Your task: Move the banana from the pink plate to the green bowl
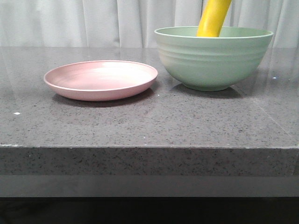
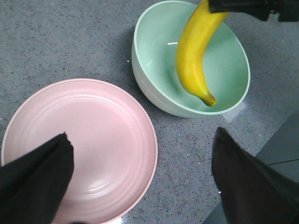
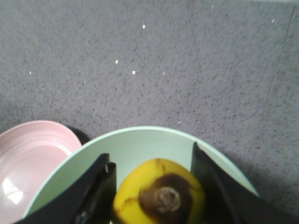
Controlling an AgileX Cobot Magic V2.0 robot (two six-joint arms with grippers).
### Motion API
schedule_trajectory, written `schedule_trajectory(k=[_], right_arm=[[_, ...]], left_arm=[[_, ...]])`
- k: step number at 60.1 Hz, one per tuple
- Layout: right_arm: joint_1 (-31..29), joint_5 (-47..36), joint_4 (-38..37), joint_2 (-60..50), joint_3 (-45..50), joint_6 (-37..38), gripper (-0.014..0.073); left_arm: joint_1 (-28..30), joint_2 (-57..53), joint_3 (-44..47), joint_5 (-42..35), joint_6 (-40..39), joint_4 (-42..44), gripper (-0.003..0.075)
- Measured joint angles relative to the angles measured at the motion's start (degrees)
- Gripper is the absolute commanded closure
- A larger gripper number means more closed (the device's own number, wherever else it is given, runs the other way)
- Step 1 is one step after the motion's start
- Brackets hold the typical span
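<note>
Speckled grey stone table [image 1: 149, 126]; pale pleated curtain [image 1: 93, 21] behind.

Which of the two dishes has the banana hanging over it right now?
The green bowl, the deep ridged one. The banana hangs inside its rim, held by the right pincer; the shallow pink plate beside it holds nothing.

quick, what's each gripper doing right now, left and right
Left gripper: open, holding nothing, above the pink plate.
Right gripper: shut on the banana, which hangs over the green bowl.
</note>
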Motion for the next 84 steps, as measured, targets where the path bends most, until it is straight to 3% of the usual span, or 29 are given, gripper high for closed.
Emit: schedule_trajectory(k=[6,14,34,56,60,65,75,84], right_arm=[[0.4,0.0,-0.1,1.4,0.0,0.0,0.0445],[0.8,-0.2,-0.1,2.5,0.0,0.0,0.0277],[0.8,-0.2,-0.1,3.0,-0.1,0.0,-0.0020],[0.1,-0.1,-0.6,2.0,-1.6,0.0,-0.0040],[-1.2,0.4,-0.6,0.6,-2.0,0.0,-0.0029],[-3.1,2.0,-0.6,-1.7,-2.5,0.0,0.0062],[-5.2,4.8,-0.6,-3.3,-2.5,0.0,0.0368],[-5.3,5.7,-0.8,-3.4,-2.5,0.0,0.0545]], left_arm=[[0.0,0.0,0.0,0.0,0.0,0.0,0.0132],[0.0,0.0,0.0,0.0,0.0,0.0,0.0132],[0.0,0.0,0.0,0.0,0.0,0.0,0.0132],[0.0,0.0,0.0,0.0,0.0,0.0,0.0132],[0.0,0.0,0.0,0.0,0.0,0.0,0.0132],[0.0,0.0,0.0,0.0,0.0,0.0,0.0132],[0.0,0.0,0.0,0.0,0.0,0.0,0.0132],[0.0,0.0,0.0,0.0,0.0,0.0,0.0135]])
